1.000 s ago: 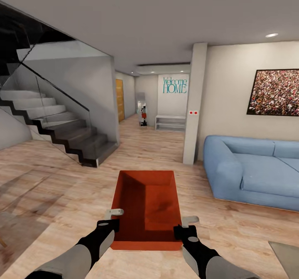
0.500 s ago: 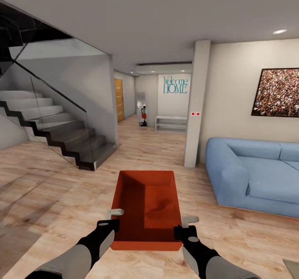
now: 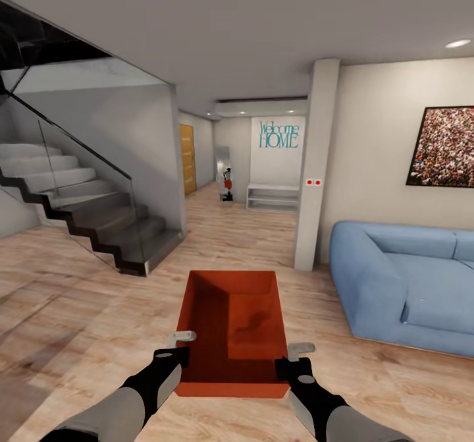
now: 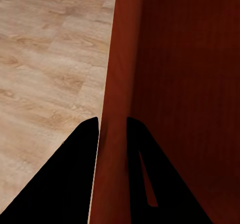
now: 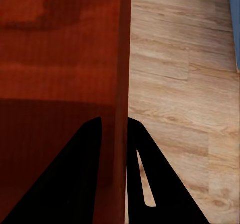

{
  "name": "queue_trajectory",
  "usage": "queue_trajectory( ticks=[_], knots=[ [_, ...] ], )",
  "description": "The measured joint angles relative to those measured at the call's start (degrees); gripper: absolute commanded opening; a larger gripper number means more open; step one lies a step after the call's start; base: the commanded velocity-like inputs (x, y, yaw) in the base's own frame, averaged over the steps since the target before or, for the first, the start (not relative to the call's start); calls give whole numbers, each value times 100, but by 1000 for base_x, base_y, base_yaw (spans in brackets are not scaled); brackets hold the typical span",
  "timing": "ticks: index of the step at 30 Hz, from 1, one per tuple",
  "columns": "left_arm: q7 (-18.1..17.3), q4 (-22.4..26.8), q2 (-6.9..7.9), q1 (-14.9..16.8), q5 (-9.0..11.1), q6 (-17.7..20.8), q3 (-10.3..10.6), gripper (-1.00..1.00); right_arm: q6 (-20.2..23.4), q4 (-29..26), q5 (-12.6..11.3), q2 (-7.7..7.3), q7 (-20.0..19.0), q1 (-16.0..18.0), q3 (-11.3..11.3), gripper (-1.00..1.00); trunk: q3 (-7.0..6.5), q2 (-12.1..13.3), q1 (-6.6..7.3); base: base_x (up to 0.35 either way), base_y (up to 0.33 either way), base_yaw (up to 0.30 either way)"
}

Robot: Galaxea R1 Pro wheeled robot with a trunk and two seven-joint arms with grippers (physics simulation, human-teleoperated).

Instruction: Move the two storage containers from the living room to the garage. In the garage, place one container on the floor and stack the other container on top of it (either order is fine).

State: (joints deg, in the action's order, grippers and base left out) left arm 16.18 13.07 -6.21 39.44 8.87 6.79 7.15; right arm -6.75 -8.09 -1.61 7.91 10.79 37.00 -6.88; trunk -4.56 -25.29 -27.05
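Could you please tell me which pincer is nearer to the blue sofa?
Right. The right pincer grips the bin's right wall, on the side facing the blue sofa; the left pincer grips the opposite wall, farther away.

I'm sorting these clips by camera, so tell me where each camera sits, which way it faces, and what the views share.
Head view: on the robot's head, facing forward and down the living room toward the stairs and blue sofa; both forearms and grippers show, left gripper, right gripper.
Left wrist view: near the left gripper, along its fingers straddling a bin wall.
Right wrist view: likewise on the right gripper.
Shared: the orange-red storage container and wood plank floor.
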Motion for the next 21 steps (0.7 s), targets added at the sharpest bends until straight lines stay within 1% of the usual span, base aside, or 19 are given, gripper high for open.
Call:
queue_trajectory(
  ticks=[21],
  knots=[
    [10,0,-6,0,-1,3,4,-100,-7,9,-1,-5,-10,0,6,-100,0,0,0,321,0,0]
  ],
)
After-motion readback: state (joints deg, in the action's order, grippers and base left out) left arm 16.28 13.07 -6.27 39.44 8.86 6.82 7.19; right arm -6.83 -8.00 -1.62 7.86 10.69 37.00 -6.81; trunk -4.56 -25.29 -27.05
